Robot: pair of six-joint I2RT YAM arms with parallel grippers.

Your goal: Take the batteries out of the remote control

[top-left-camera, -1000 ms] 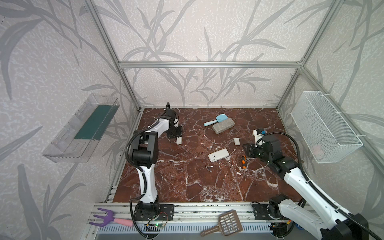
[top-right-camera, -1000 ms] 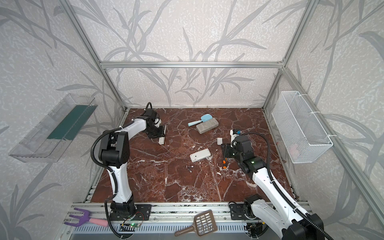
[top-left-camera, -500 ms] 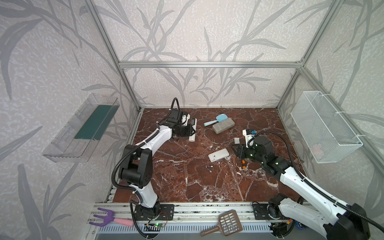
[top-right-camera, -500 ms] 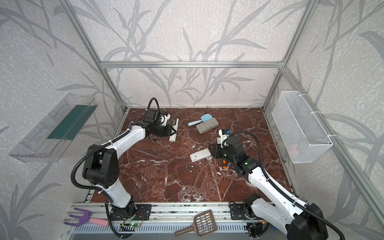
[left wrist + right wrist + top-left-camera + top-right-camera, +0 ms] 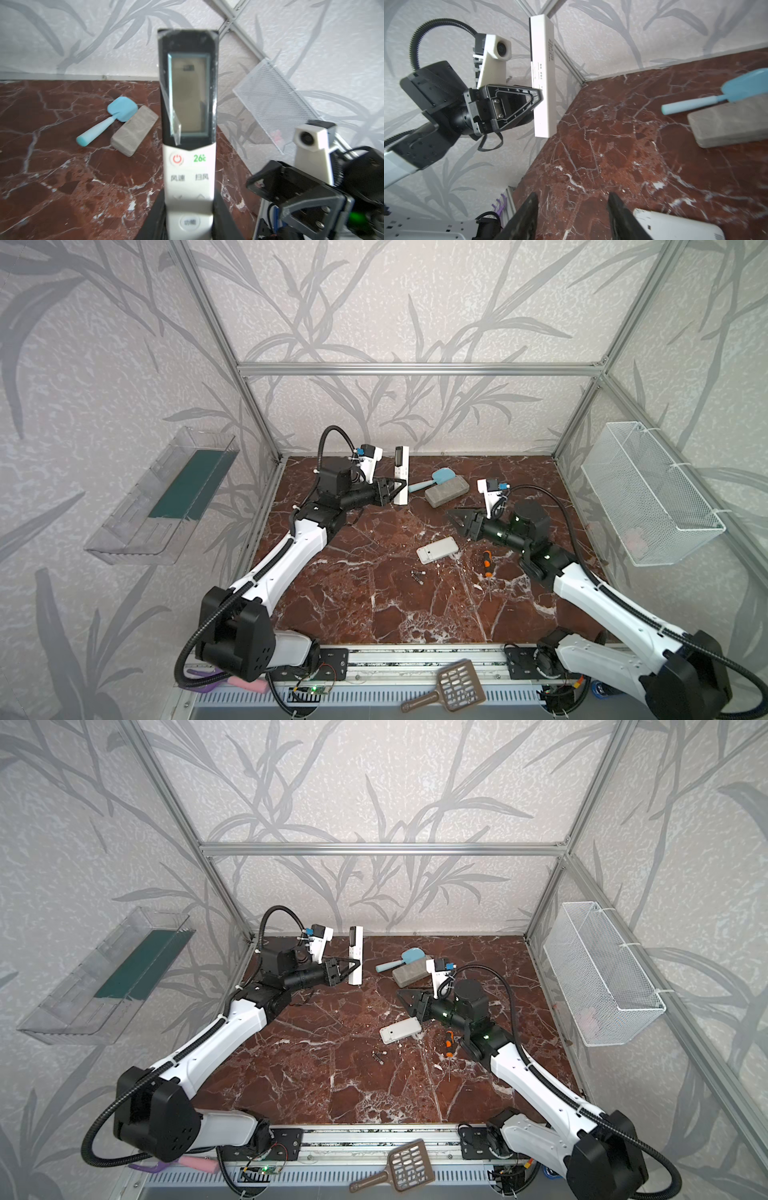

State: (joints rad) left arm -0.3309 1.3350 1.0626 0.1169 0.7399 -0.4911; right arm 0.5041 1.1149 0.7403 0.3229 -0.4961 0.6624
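The left gripper (image 5: 398, 490) is clamped on the lower end of the remote control (image 5: 401, 470). It holds the unit upright above the marble table (image 5: 374, 614), well clear of the back wall. In the left wrist view, the display and buttons face the camera, and one finger (image 5: 155, 216) bears on each side edge. The frames do not show whether any cells are inside the unit.

The right gripper (image 5: 454, 516) hovers high over the middle of the table. Its jaws are apart and hold nothing. The right wrist view shows bare marble between the fingers (image 5: 527, 216).

A white device (image 5: 437, 549) lies flat below the right gripper. An orange-handled screwdriver (image 5: 486, 563) lies near it. Two dark batteries (image 5: 417, 576) lie loose on the table in front of the white device, close together and apart from both grippers.

Containers:
- The wire basket (image 5: 648, 489) on the right wall holds one pale pink item (image 5: 633, 537), too faint to identify.
- The clear tray (image 5: 137, 526) on the left wall holds a flat dark green sheet (image 5: 191, 483).
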